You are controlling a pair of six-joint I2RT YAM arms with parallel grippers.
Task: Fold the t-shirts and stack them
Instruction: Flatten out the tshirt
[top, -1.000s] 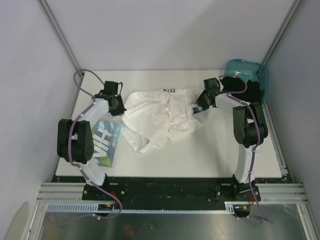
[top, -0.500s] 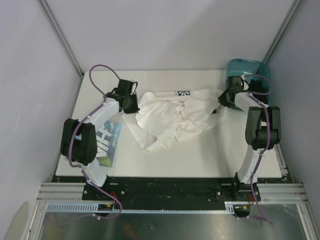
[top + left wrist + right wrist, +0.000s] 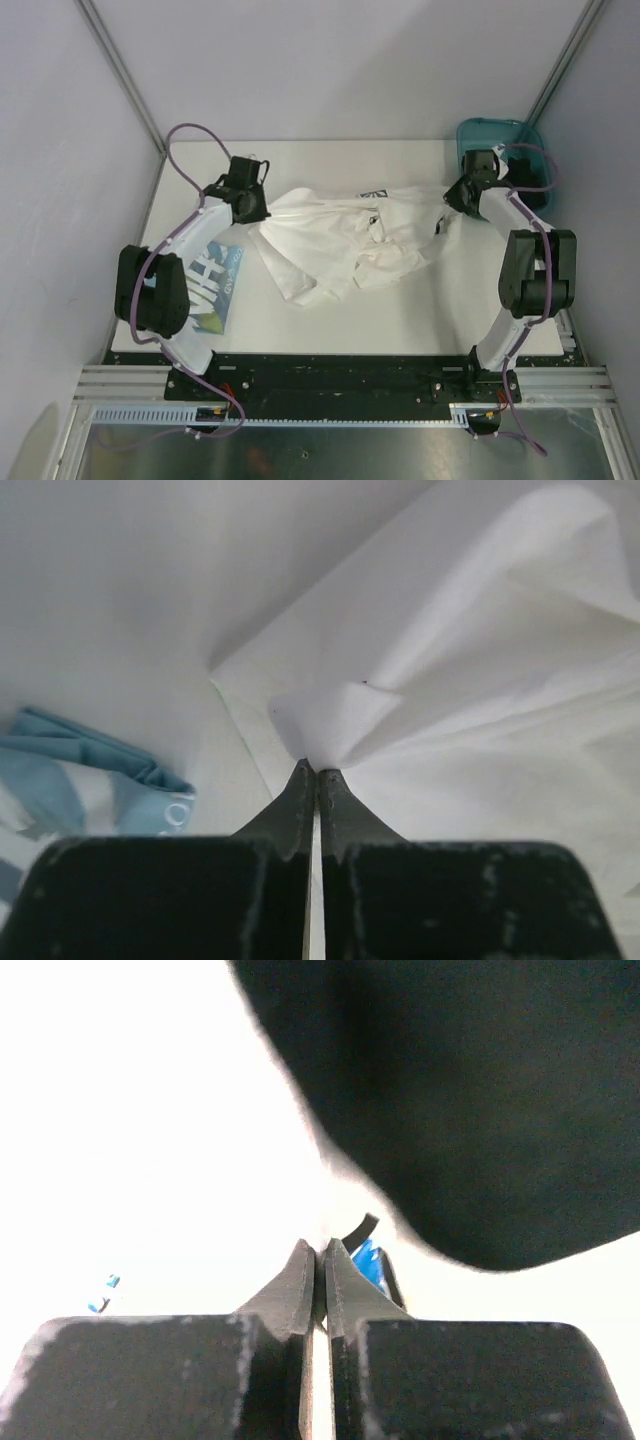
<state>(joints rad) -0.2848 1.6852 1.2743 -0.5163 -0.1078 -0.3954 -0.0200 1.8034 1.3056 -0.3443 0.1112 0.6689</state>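
Top external view is showing a crumpled white t-shirt lying bunched across the middle of the desk, both its ends being held up by the arms. The left gripper is pinching a fold of cloth at its left end, jaws pressed together. The right gripper is clenching the opposite end, close to the teal bin at the far right corner. A folded t-shirt with a light-blue graphic is sitting by the near left edge.

Tee ctr, 2nd tee L, bin R-rear
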